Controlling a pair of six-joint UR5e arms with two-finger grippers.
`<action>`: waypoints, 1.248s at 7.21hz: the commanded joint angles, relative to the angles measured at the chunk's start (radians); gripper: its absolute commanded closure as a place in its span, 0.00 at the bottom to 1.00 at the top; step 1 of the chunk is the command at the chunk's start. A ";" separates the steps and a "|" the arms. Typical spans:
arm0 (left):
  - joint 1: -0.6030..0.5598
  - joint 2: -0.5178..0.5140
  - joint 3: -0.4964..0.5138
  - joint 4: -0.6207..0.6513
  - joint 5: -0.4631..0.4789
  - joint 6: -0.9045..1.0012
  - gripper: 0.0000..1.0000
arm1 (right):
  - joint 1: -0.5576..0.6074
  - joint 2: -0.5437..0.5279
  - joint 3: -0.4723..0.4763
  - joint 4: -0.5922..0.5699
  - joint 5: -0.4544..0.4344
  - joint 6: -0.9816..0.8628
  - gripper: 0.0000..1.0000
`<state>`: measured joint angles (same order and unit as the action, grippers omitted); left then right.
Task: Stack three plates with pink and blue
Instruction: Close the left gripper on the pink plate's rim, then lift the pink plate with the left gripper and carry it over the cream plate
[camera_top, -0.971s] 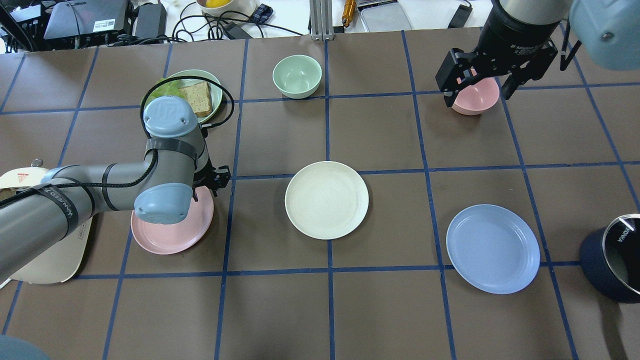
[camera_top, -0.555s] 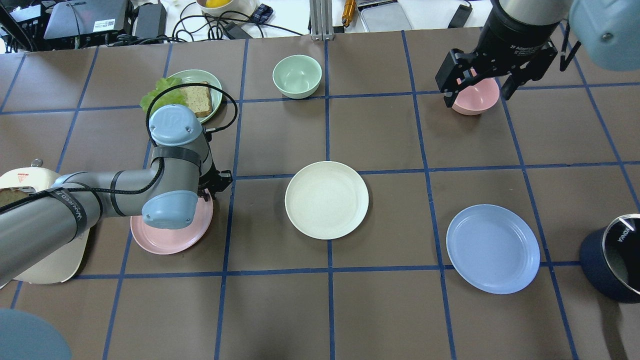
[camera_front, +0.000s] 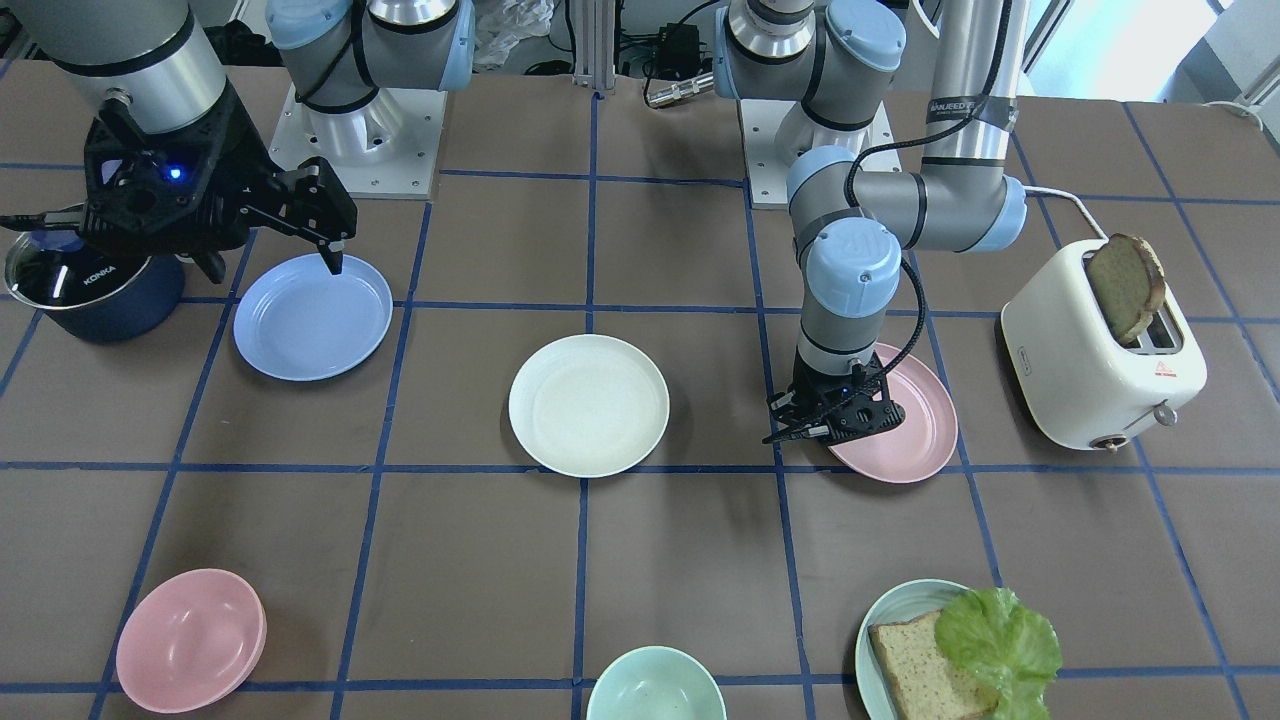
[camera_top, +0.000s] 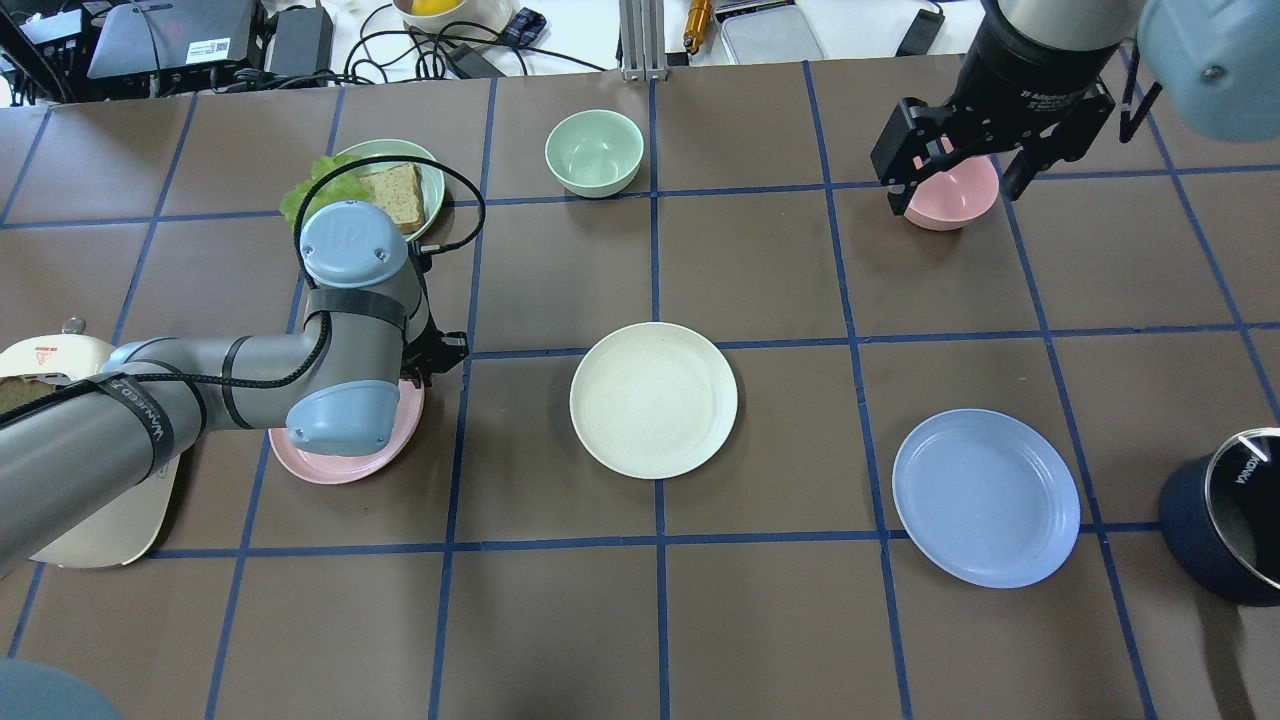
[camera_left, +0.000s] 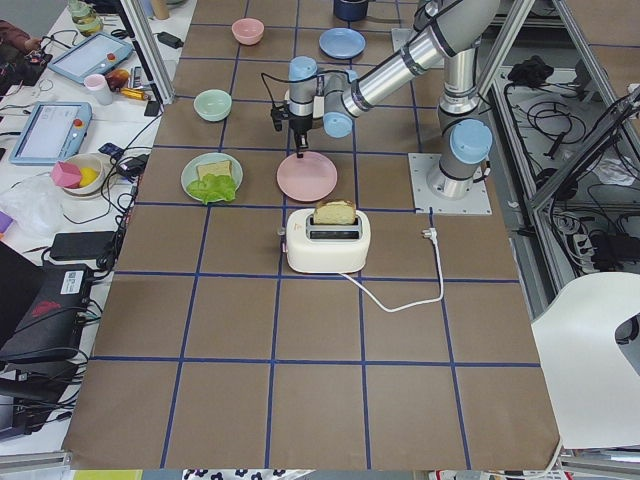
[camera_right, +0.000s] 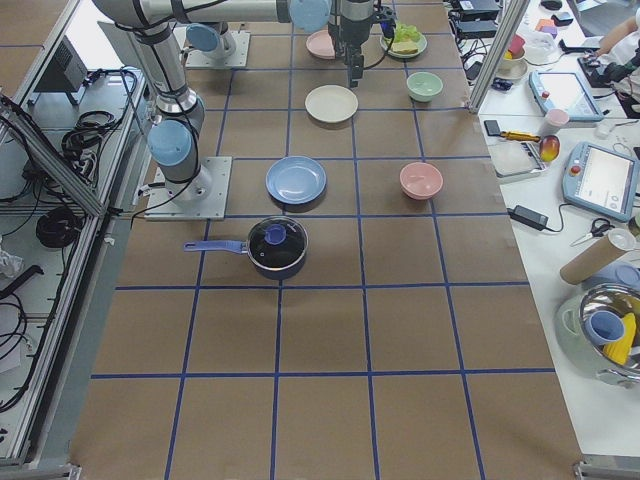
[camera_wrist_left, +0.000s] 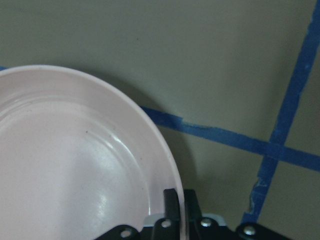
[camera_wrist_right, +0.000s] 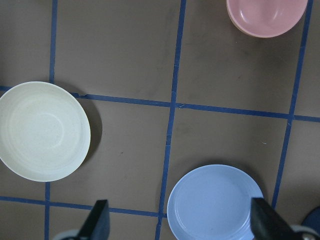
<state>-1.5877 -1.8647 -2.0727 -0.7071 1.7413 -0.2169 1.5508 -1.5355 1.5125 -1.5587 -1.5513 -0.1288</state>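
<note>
The left jaws are pinching the rim of the pink plate (camera_front: 915, 440), with one finger (camera_wrist_left: 171, 202) lying inside the rim and the other outside it, on the side facing the cream plate (camera_top: 653, 400). The pink plate is sitting toward the robot's left on the brown taped surface (camera_top: 560, 620), half hidden under the left arm (camera_top: 200, 390) in the overhead view. A white toaster (camera_front: 1090, 350) holding a slice of bread is standing near it, toward the table's end. I cannot tell whether the gripped edge is touching the surface. The cream plate is lying flat in the middle, well apart from the other two. The blue plate (camera_top: 985, 497) is lying toward the robot's right, near a dark blue pot (camera_top: 1200, 540). The right jaws are hanging spread wide and gripping nothing, high above the surface. Their fingers (camera_wrist_right: 97, 222) are framing the blue plate below in the right wrist view, with the cream plate and a pink bowl outside them. A green bowl (camera_top: 594, 150) and a teal plate (camera_front: 868, 630) carrying bread and lettuce are standing along the side far from the robot.
</note>
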 joint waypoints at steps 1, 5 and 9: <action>-0.059 0.004 0.063 -0.021 0.062 0.059 1.00 | 0.000 0.000 0.000 0.000 -0.001 0.000 0.00; -0.274 -0.011 0.189 -0.071 0.095 0.051 1.00 | 0.002 0.000 0.000 0.000 -0.001 0.000 0.00; -0.480 -0.034 0.261 -0.069 0.089 0.033 1.00 | 0.000 0.000 0.000 0.000 0.000 -0.002 0.00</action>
<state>-1.9992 -1.8931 -1.8316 -0.7774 1.8299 -0.1788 1.5516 -1.5357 1.5125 -1.5585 -1.5521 -0.1303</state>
